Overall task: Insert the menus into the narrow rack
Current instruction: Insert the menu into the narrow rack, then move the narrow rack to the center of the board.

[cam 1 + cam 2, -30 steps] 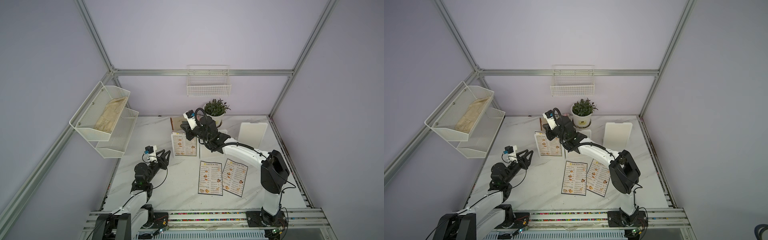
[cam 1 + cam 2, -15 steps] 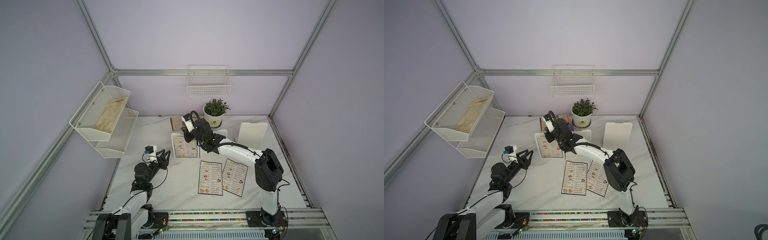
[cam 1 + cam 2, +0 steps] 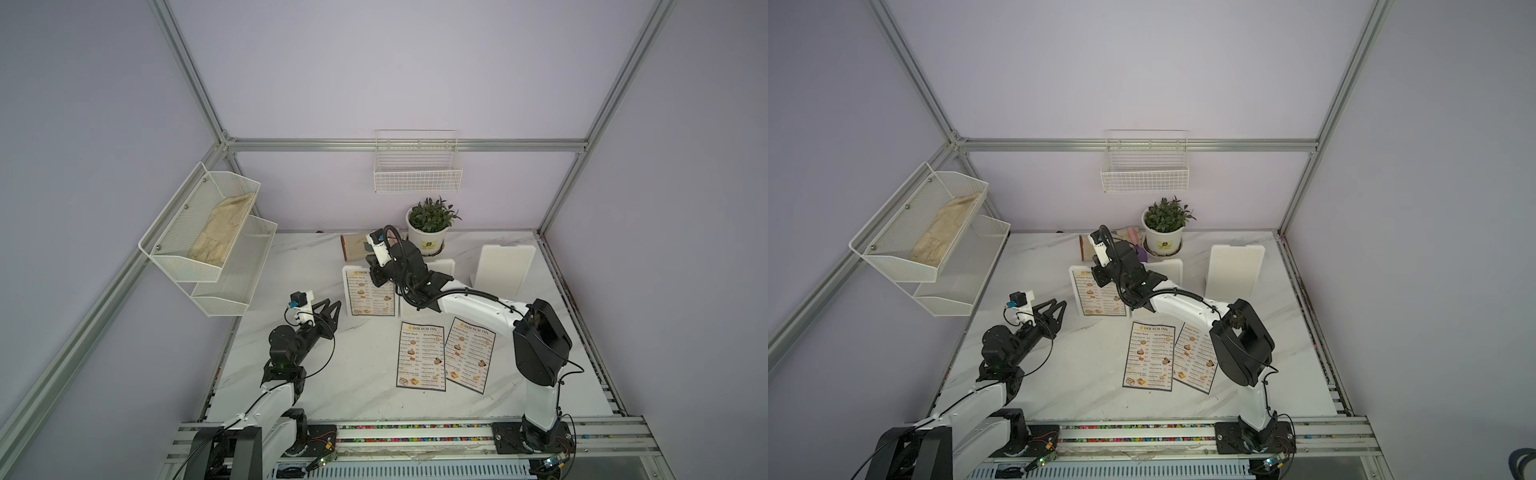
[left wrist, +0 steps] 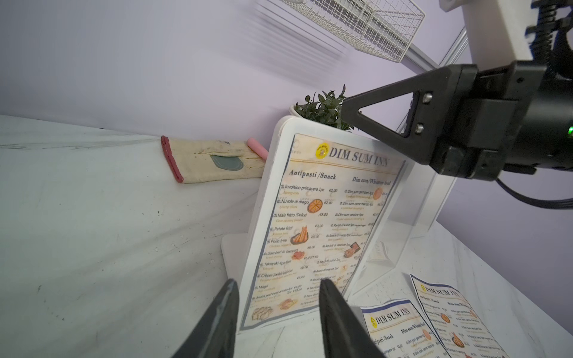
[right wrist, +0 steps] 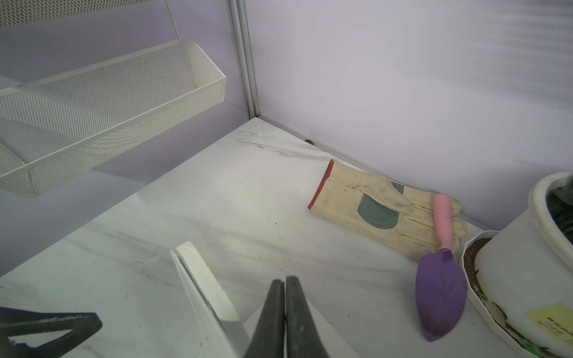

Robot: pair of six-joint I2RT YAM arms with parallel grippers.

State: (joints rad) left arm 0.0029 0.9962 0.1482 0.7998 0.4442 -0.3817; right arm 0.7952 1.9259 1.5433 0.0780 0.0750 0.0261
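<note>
In both top views, a white marble tabletop holds three "DIM SUM INN" sheets. A standing menu sits upright in the narrow rack, and two flat menus lie side by side near it, between its 4 and 5 o'clock. The left end effector hovers at the rack's 8 o'clock, and the right end effector is at the rack's top edge. A potted plant stands at about the rack's 1 o'clock. In the left wrist view, the left end effector has its fingers partly spread, holding nothing, facing the standing menu. In the right wrist view, the right end effector is pressed closed and empty, just beside the rack's top edge. A glove and a trowel lie beyond.
</note>
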